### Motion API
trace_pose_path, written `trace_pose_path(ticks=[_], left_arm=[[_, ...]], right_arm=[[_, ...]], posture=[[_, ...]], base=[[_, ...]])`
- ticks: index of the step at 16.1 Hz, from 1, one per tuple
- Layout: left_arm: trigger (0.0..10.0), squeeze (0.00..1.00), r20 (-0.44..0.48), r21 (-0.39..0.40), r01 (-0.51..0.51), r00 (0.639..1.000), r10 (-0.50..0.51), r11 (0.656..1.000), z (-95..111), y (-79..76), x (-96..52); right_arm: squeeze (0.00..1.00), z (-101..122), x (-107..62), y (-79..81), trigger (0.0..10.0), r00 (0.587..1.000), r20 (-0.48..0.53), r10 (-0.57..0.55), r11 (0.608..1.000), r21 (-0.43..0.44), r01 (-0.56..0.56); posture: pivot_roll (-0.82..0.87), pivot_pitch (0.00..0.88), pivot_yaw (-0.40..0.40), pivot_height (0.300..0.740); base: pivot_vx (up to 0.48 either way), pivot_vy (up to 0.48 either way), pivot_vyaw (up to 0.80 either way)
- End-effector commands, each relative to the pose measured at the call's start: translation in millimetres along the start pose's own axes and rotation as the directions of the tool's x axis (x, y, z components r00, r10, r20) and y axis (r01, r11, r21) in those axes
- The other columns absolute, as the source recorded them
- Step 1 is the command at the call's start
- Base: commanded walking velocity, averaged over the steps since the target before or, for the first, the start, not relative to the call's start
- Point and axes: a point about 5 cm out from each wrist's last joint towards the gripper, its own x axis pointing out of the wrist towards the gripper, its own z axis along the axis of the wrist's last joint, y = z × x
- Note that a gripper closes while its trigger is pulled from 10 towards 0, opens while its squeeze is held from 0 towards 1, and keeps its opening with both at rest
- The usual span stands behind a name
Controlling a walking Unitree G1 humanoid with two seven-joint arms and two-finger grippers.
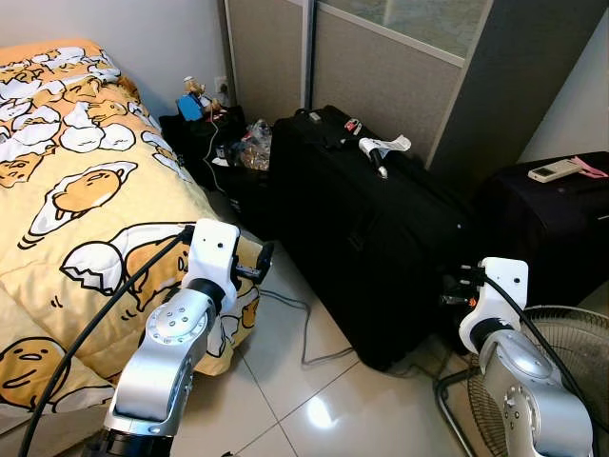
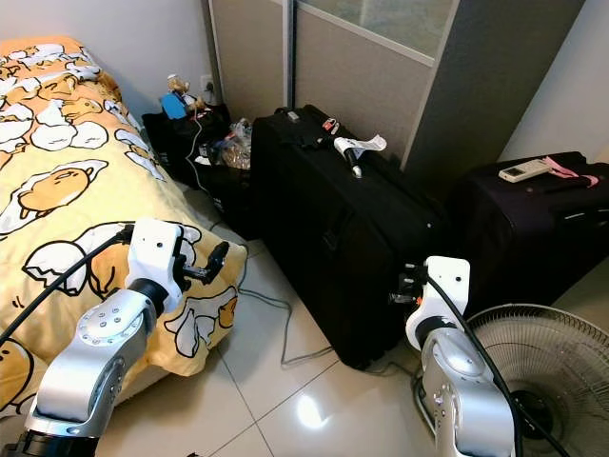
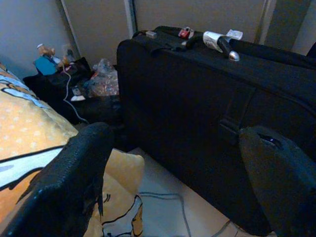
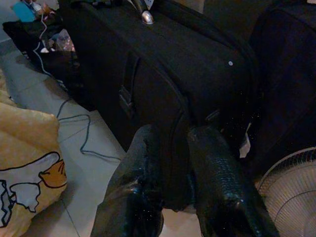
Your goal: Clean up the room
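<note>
Bed (image 1: 57, 124) with yellow egg-print quilt (image 1: 86, 200) at left, grey cable (image 1: 304, 333) on tiled floor (image 1: 285, 400), standing fan (image 2: 542, 371) at right, sliding partition (image 1: 381, 67) behind

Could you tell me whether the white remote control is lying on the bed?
No, the white remote control lies on top of the dark suitcase at the far right, well away from the bed.
</note>
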Motion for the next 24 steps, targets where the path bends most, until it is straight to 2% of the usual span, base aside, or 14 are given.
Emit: trace_pose_path(ticks=[1,8,9,10,12,13,14,15,16,17,18,19,21,24], left_arm=[[10.0,0.0,-0.007,-0.232,-0.143,0.989,0.145,0.962,13,15.0,-20.0],[10.0,0.0,-0.007,-0.232,-0.143,0.989,0.145,0.962,13,15.0,-20.0],[10.0,1.0,-0.007,-0.197,-0.135,0.991,0.136,0.971,10,12.9,-23.9],[10.0,1.0,-0.011,-0.155,-0.15,0.989,0.151,0.976,5,10.8,-29.5],[10.0,1.0,-0.007,-0.168,-0.156,0.988,0.157,0.973,8,13.2,-31.5],[10.0,1.0,-0.008,-0.151,-0.151,0.988,0.151,0.977,10,13.5,-33.0],[10.0,1.0,-0.017,-0.107,-0.171,0.985,0.17,0.979,9,15.9,-33.2],[10.0,1.0,0.014,-0.087,-0.191,0.981,0.193,0.978,12,20.6,-32.1],[10.0,1.0,0.027,-0.079,-0.189,0.981,0.192,0.979,14,22.1,-32.7],[10.0,0.88,0.03,-0.061,-0.175,0.984,0.177,0.983,14,20.2,-33.4],[10.0,0.89,0.028,-0.039,-0.153,0.988,0.154,0.988,14,16.3,-33.0],[10.0,0.91,0.036,-0.022,-0.141,0.989,0.142,0.99,15,14.3,-32.6],[10.0,0.94,0.069,-0.047,-0.14,0.987,0.143,0.989,21,14.2,-33.3],[10.0,0.94,0.068,-0.049,-0.146,0.986,0.149,0.988,20,15.8,-36.1]], right_arm=[[0.0,32,-11.9,32.9,10.0,0.983,0.18,0.042,0.999,-0.026,-0.038],[0.0,32,-11.9,32.9,10.0,0.983,0.18,0.042,0.999,-0.026,-0.038],[1.0,29,-8.7,34.6,10.0,0.985,0.156,0.07,0.997,-0.03,-0.066],[1.0,25,-4.1,38.3,10.0,0.983,0.13,0.127,0.992,-0.023,-0.125],[1.0,27,-5.1,38.2,10.0,0.982,0.147,0.116,0.993,-0.008,-0.116],[1.0,29,-5.8,36.7,10.0,0.98,0.174,0.098,0.995,-0.008,-0.098],[1.0,35,-7.5,37.8,10.0,0.965,0.245,0.095,0.995,0.003,-0.099],[0.93,36,-10.2,41.4,10.0,0.954,0.273,0.12,0.993,-0.017,-0.12],[0.0,33,-13.1,46.2,10.0,0.951,0.269,0.152,0.988,-0.02,-0.152],[0.0,29,-17.8,52.0,10.0,0.944,0.257,0.208,0.977,-0.011,-0.213],[0.0,25,-21.8,58.7,10.0,0.928,0.253,0.275,0.96,-0.022,-0.278],[0.0,23,-23.1,61.0,10.0,0.924,0.248,0.291,0.956,-0.034,-0.292],[0.0,19,-24.9,68.0,10.0,0.899,0.24,0.368,0.93,-0.105,-0.352],[0.0,16,-24.8,70.5,10.0,0.892,0.23,0.389,0.921,-0.107,-0.375]], posture=[[0.01,0.0,0.033,0.74],[0.01,0.0,0.033,0.74],[0.06,0.0,-0.019,0.74],[0.06,0.0,-0.017,0.74],[0.06,0.0,-0.016,0.74],[0.06,0.0,-0.016,0.74],[0.06,0.0,-0.009,0.74],[0.06,0.0,0.002,0.74],[0.05,0.0,0.012,0.74],[0.04,0.0,0.022,0.74],[0.04,0.0,0.03,0.74],[0.04,0.0,0.035,0.74],[0.04,0.0,0.036,0.74],[0.06,0.0,0.026,0.74]], base=[[0.0,0.0,0.0],[0.0,0.0,0.0],[0.0,0.0,0.0],[0.0,0.0,0.0],[0.0,0.0,0.0],[0.0,0.0,0.0],[0.0,0.0,0.0],[0.0,0.0,0.0],[0.0,0.0,0.0],[0.0,0.0,0.0],[0.0,0.0,0.0],[0.0,0.0,0.8],[0.129,0.0,0.8],[0.312,0.0,0.8]])
